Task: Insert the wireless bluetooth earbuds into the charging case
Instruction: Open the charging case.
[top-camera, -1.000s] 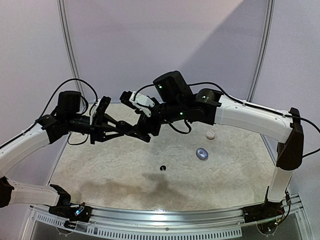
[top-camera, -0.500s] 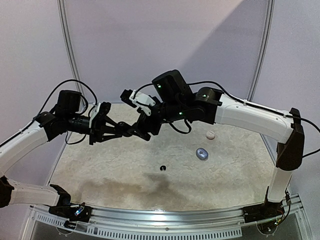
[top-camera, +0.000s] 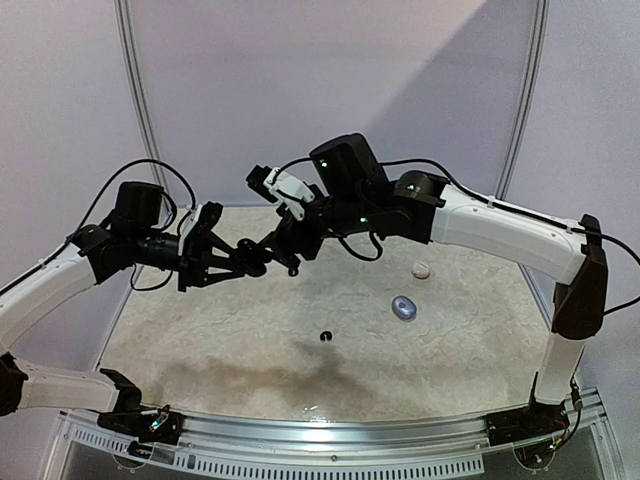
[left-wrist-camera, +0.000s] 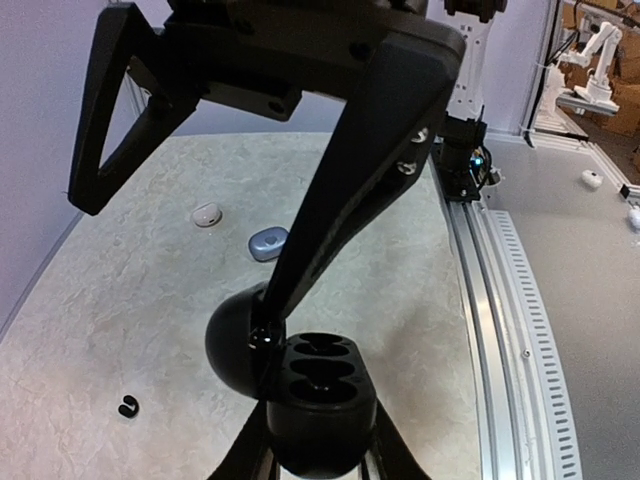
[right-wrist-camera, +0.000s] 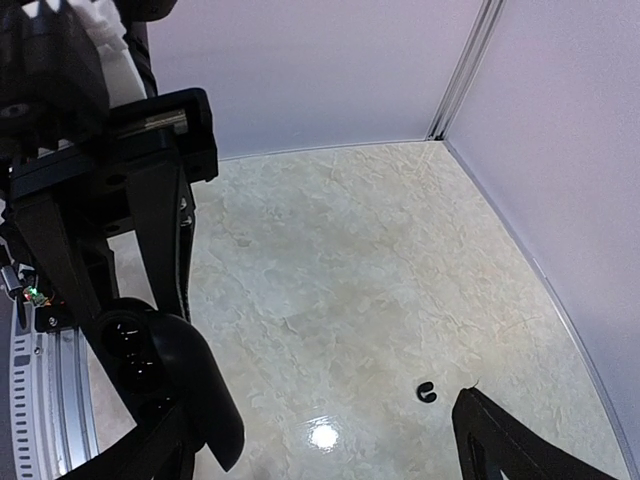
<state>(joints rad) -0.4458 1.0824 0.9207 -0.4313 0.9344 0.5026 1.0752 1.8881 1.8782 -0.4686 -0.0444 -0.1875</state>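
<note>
A: Starting big. Marbled desk (top-camera: 240, 350) fills the lower half of the top view, and both arms meet in mid-air above its upper middle. Left pincer (left-wrist-camera: 318, 440) is clamped narrow on the open black case (left-wrist-camera: 320, 400), which sits at the bottom centre of the left wrist view, lid hanging off to the left, two sockets facing up. Both sockets look empty to me.

B: And the right pincer (top-camera: 272, 212)?

A: Spread wide, nothing visible between its fingers. In the top view it sits just beside the case, upper centre.

B: So where are the buds?

A: One black earbud (top-camera: 324, 336) lies on the desk at centre, well apart from both arms. A grey-blue pebble (top-camera: 404, 307) and a whitish one (top-camera: 421, 269) sit right of centre; too small to tell buds from cases.

B: What could go wrong?

A: My guess: the case is held up in the air by a thin grip, so a nudge from the right pincer could twist it or knock it loose. Also that black bud is tiny and glossy, so a wide pincer coming down on it could easily flick it away.

B: Any brand or writing?

A: None I can read anywhere.
</note>
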